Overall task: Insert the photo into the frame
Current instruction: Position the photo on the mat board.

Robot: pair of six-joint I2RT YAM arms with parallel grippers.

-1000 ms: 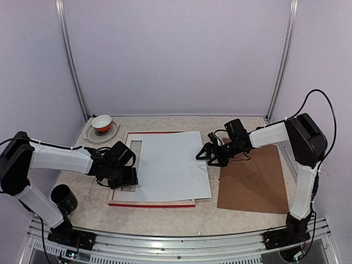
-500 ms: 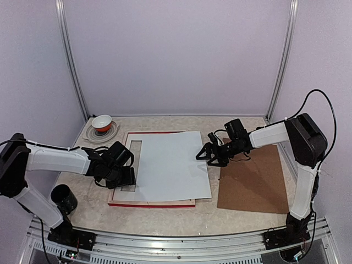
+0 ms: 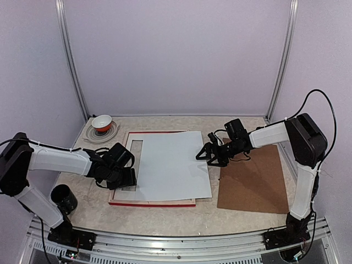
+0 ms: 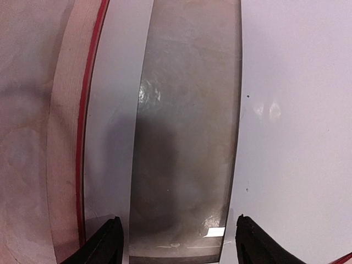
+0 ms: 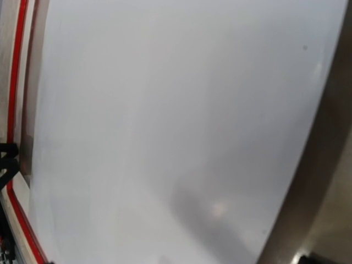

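Observation:
The frame (image 3: 122, 193) lies face down on the table, pale wood back up with red edges showing. The photo (image 3: 170, 165) lies white back up over it, shifted right, so a strip of the frame's opening (image 3: 136, 151) stays uncovered. My left gripper (image 3: 124, 177) is open, low over that strip at the photo's left edge. In the left wrist view the gripper (image 4: 179, 242) straddles the opening, with the frame's wood (image 4: 63, 137) to the left and the photo (image 4: 297, 137) to the right. My right gripper (image 3: 208, 155) is at the photo's right edge. Its fingers do not show in the right wrist view, which the photo (image 5: 165, 126) fills.
The brown backing board (image 3: 256, 181) lies flat to the right of the frame, under the right arm. A red and white bowl (image 3: 102, 122) on a plate stands at the back left. A black cup (image 3: 61, 197) stands at the front left by the left arm.
My left gripper has shifted very slightly at the photo's left edge. The photo, the frame and the right arm have not visibly moved.

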